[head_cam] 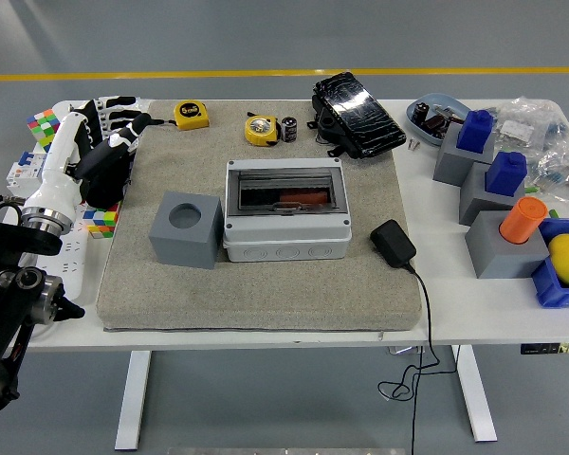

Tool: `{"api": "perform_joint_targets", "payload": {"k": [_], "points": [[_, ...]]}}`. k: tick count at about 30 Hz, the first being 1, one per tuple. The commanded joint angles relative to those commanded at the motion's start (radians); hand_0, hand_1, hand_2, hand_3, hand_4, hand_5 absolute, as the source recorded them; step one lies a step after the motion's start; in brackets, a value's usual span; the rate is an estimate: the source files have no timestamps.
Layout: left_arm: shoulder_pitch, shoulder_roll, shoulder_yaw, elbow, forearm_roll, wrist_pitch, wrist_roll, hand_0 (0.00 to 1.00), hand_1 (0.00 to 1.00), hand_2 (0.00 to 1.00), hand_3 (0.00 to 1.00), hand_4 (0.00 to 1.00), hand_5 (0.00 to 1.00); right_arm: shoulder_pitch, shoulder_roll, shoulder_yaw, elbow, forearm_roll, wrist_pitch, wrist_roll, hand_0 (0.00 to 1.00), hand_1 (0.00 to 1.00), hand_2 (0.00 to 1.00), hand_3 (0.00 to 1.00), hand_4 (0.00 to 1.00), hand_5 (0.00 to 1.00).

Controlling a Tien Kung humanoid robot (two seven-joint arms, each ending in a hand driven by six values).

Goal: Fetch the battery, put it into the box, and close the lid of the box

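You are at the very start: the battery is not yet fetched. It stands near the table's far edge, just beside the yellow tape measure, apart from the grey box on the mat in the middle of the table. The box looks to have its clear lid down over the opening, so judge whether it must be lifted before the battery can go in.

Your left hand hovers over the mat's far left corner, fingers loosely spread and holding nothing; the right arm is out of view. The next move calls for a reach along the far edge to the battery, with the fingers closing round its small body without nudging the tape measure.

A second tape measure lies on that route. The grey cube with a round hole sits just left of the box, and a black charger lies by the box's right corner; keep clear of both
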Motion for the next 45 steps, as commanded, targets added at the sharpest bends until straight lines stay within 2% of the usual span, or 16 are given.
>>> {"api": "perform_joint_targets", "payload": {"k": [30, 35, 45], "points": [[-0.023, 0.006, -0.008, 0.005, -0.002, -0.007, 0.0, 0.545, 0.644, 0.641, 0.68, 0.998, 0.516, 0.019, -0.013, -0.027, 0.003, 0.001, 0.001, 0.0, 0.565, 0.604, 0.601, 0.549, 0.929, 0.493], [-0.05, 0.013, -0.005, 0.016, -0.005, -0.012, 0.001, 0.543, 0.644, 0.64, 0.678, 0.998, 0.515, 0.041, -0.014, -0.061, 0.008, 0.002, 0.006, -0.003, 0.566, 0.604, 0.601, 0.549, 0.929, 0.491], [-0.028, 0.004, 0.008, 0.006, -0.007, -0.015, 0.0, 0.544, 0.644, 0.64, 0.678, 0.998, 0.513, 0.003, -0.015, -0.027, 0.005, -0.001, 0.007, -0.005, 0.565, 0.605, 0.601, 0.549, 0.929, 0.492]]}}
